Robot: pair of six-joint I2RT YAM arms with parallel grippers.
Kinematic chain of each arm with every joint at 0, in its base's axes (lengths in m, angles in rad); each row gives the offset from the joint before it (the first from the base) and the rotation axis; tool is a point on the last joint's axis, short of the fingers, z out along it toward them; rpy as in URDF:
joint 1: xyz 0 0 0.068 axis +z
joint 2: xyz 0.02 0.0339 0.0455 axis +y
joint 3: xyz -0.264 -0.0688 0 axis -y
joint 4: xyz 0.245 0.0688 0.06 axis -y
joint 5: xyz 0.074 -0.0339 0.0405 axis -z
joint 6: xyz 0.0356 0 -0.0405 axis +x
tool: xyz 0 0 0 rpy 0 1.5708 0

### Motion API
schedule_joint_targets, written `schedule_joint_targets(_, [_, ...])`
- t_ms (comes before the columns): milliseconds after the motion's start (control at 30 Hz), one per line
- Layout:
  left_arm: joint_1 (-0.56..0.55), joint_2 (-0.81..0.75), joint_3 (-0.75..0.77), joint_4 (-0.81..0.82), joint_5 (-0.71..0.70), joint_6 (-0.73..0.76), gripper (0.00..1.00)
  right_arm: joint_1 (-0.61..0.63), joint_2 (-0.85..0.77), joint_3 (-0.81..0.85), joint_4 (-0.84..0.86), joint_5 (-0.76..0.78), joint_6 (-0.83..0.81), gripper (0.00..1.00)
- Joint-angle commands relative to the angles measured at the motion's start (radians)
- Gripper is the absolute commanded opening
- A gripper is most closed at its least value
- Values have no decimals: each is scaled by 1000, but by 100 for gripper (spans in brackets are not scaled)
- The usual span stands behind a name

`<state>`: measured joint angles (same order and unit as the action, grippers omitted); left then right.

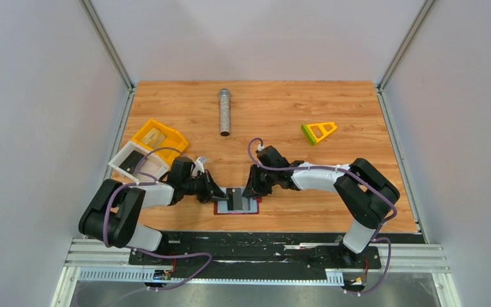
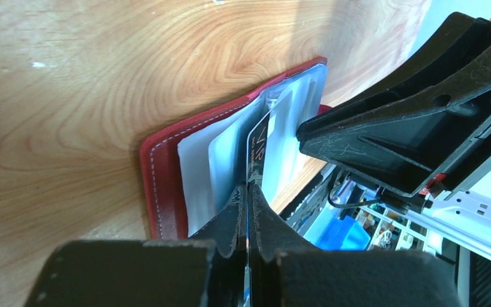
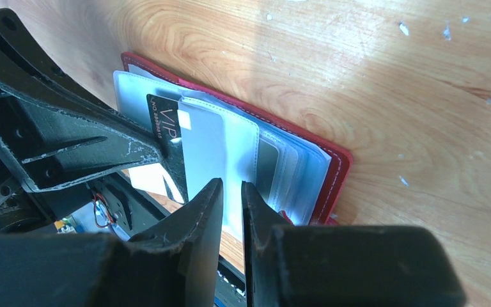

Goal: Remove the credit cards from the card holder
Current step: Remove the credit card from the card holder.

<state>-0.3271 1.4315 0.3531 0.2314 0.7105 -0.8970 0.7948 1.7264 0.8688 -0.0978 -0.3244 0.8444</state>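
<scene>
From above, we are seeing the red holder (image 1: pixel 249 208) lying open and flat at the near edge of the wood-grain surface (image 1: pixel 281 115). The left arm (image 1: pixel 160 192) and right arm (image 1: pixel 319 173) are meeting over it from either side. A dark card (image 1: pixel 236 198) is standing up out of its middle. Farther off are lying a grey metal tube (image 1: pixel 224 112), a yellow-green wedge (image 1: pixel 318 131), a yellow tray (image 1: pixel 174 142) and a white tray (image 1: pixel 120 164).

At the left wrist, the left jaws are pressing fully together on the lower edge of the thin, glossy card (image 2: pixel 260 137), which bears "VIP" lettering. It is rising edge-on from pale, translucent plastic sleeves (image 2: pixel 198 166). The holder's (image 2: pixel 160 185) leather cover is showing light stitching along its rounded border.

At the right wrist, the right jaws are drawn almost together, leaving a thin slit, over the clear sleeves (image 3: pixel 224 141). We cannot tell whether a sleeve is caught between them. The card (image 3: pixel 166 121) is sticking out past the sleeves. The holder's (image 3: pixel 332 179) stitched red rim is resting on the surface.
</scene>
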Motion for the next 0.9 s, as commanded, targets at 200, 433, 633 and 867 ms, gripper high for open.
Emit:
schedule_joint_targets(200, [30,-125,27,-169,-52,76,0,-9,-13,4,-73,67,-64,20])
schedule_joint_targets(433, [36,-207,35,-220,-49,66,0,-9,-59,37,-36,10,-152,22])
schedule_joint_targets(633, [36,-256,35,-251,-51,60,0,-9,-97,44,47,-97,-208,27])
schedule_joint_targets(867, [37,-292,33,-254,-38,39,0,-9,-90,31,148,-194,-187,37])
